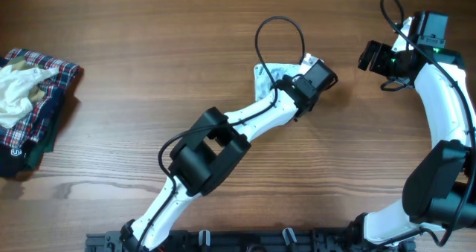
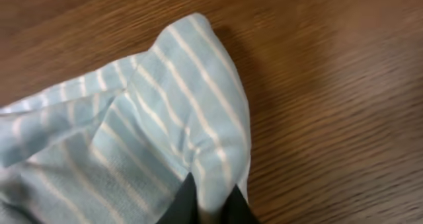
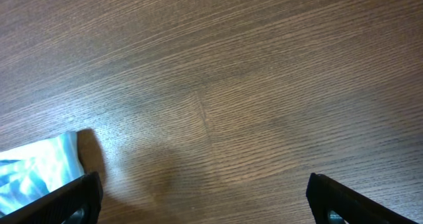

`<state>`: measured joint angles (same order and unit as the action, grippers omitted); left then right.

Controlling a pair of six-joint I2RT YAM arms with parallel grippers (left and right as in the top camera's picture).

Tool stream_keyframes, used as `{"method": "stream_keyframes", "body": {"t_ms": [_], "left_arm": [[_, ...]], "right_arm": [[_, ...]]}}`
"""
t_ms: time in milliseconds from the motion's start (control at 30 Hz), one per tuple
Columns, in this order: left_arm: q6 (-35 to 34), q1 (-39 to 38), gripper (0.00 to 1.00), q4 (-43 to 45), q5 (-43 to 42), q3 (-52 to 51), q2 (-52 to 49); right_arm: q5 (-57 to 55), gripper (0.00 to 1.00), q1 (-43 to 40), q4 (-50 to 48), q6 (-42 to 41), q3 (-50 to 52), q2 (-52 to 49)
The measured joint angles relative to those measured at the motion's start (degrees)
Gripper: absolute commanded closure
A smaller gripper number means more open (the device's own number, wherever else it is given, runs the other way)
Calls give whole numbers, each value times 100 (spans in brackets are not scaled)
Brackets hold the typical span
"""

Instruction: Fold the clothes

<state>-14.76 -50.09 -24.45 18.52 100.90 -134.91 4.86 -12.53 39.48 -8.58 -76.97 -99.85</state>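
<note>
The clothes (image 1: 266, 76) are a small light-blue piece with fine white stripes, bunched up on the wooden table right of centre. My left gripper (image 1: 306, 75) sits over the garment's right edge and hides part of it. In the left wrist view the garment (image 2: 132, 138) fills the left half, and a raised fold runs down between the black fingertips (image 2: 188, 203); the left gripper (image 2: 211, 207) is shut on that fold. My right gripper (image 1: 374, 59) hovers at the far right, apart from the cloth. In its own view the right gripper (image 3: 201, 184) is open over bare wood, with a corner of the garment (image 3: 33, 178) at lower left.
A pile lies at the table's left edge: a red-and-navy plaid garment (image 1: 44, 114) with a cream-white cloth (image 1: 18, 92) on top. A black cable (image 1: 279, 25) loops above the left wrist. The arm bases stand along the front edge.
</note>
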Motion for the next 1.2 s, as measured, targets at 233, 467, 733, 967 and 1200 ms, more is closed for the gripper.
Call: {"method": "stream_keyframes", "body": {"t_ms": [233, 467, 733, 967, 1200], "left_arm": [[684, 46, 96, -909, 1185, 17, 68], [1899, 529, 96, -1456, 1073, 17, 153], [2721, 861, 96, -1694, 1038, 17, 201], [2763, 1530, 96, -1543, 1010, 9, 815], [2498, 2450, 96, -1543, 798, 9, 1174]], "right_arm": [[0, 0, 0, 0, 0, 0, 0], [0, 0, 0, 0, 0, 0, 0], [0, 0, 0, 0, 0, 0, 0], [0, 0, 0, 0, 0, 0, -2], [0, 0, 0, 0, 0, 0, -2]]}}
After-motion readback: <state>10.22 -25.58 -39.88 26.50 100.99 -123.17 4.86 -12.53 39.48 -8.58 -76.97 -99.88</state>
